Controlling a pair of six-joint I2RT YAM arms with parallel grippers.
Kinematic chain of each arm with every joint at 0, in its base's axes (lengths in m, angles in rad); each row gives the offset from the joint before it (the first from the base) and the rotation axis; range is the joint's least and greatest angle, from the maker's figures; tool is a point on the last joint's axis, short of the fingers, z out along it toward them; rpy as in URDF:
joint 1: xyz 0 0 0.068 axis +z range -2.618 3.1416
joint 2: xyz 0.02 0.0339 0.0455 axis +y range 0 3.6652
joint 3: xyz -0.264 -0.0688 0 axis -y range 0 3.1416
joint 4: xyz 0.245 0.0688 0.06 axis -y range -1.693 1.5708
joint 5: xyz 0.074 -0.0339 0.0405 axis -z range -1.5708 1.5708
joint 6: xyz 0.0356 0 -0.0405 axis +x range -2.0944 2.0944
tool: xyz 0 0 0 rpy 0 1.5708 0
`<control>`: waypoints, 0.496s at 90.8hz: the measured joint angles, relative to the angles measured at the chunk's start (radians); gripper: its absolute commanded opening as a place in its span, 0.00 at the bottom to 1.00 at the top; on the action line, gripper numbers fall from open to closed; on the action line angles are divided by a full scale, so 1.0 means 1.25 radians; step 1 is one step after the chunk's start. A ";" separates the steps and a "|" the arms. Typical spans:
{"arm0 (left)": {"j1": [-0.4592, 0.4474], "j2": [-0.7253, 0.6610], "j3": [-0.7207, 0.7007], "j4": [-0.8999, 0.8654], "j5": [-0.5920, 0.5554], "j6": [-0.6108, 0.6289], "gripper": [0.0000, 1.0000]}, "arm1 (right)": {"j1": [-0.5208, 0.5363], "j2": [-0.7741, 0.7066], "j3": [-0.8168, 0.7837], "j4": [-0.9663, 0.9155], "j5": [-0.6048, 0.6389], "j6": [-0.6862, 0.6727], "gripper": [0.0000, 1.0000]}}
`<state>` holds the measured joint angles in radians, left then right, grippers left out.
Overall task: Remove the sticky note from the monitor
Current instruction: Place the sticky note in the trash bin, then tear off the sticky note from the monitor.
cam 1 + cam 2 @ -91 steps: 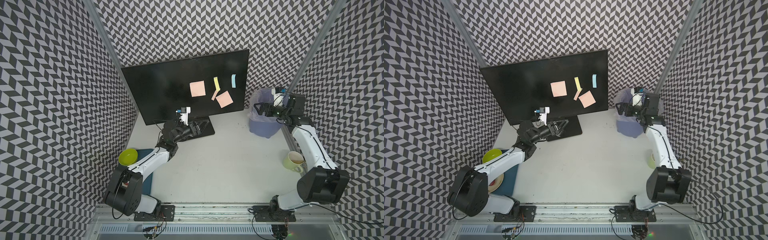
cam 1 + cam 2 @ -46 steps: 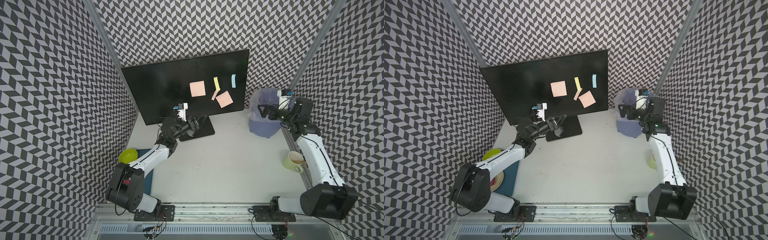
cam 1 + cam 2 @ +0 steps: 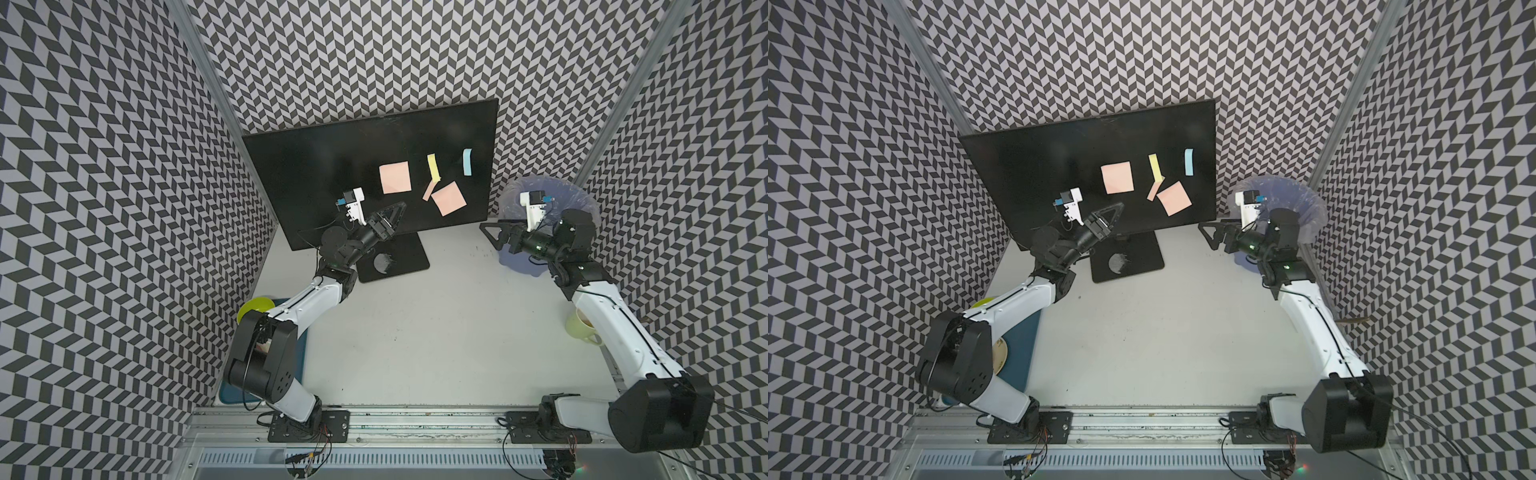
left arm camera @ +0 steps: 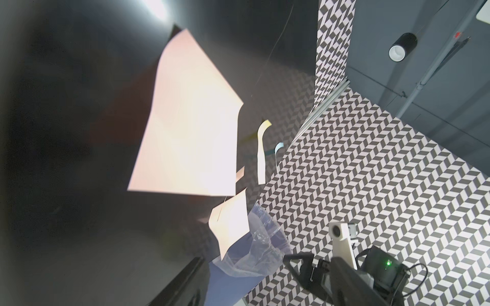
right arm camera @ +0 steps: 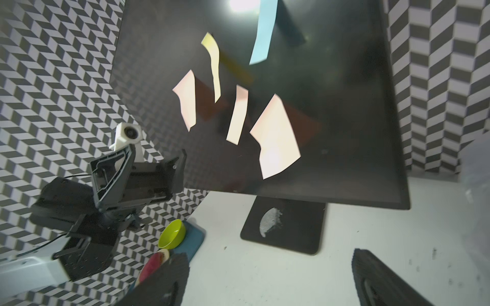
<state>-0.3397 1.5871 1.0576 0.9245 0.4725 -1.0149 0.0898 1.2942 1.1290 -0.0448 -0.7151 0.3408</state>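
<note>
The monitor (image 3: 332,174) stands at the back of the table on its black base plate (image 3: 399,257). Several sticky notes hang on its screen. In both top views I see a square pink one (image 3: 395,178) (image 3: 1117,178), a tilted pink one (image 3: 448,198), a yellow strip (image 3: 433,167) and a blue strip (image 3: 467,161). My left gripper (image 3: 398,211) (image 3: 1116,210) is raised in front of the screen, open and empty, just below-left of the square pink note (image 4: 191,127). My right gripper (image 3: 486,232) (image 5: 267,259) hangs open and empty off the monitor's lower right corner.
A purple bin lined with a clear bag (image 3: 540,195) stands right of the monitor, behind my right wrist. A pale green mug (image 3: 579,328) sits by the right wall. A lime bowl (image 3: 253,307) rests on a teal tray (image 3: 1017,345) at the left.
My left gripper has risen from the base plate up to the screen, toward the square pink note. My right gripper has come away from over the bin and swung left toward the monitor.
</note>
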 measured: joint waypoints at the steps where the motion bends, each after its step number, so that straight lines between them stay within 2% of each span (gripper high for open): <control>1: 0.000 0.003 0.004 0.002 -0.001 -0.003 0.75 | 0.002 0.000 -0.003 0.003 -0.001 0.005 0.99; 16: 0.005 0.046 0.044 0.035 -0.013 -0.061 0.72 | 0.042 -0.003 -0.028 0.040 -0.017 0.057 0.99; 45: 0.017 0.101 0.070 0.038 -0.046 -0.122 0.62 | 0.074 -0.021 -0.028 0.061 -0.027 0.078 0.99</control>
<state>-0.3183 1.7138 1.1454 0.9718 0.4152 -1.1679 0.1825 1.2675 1.0935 0.0319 -0.7494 0.4385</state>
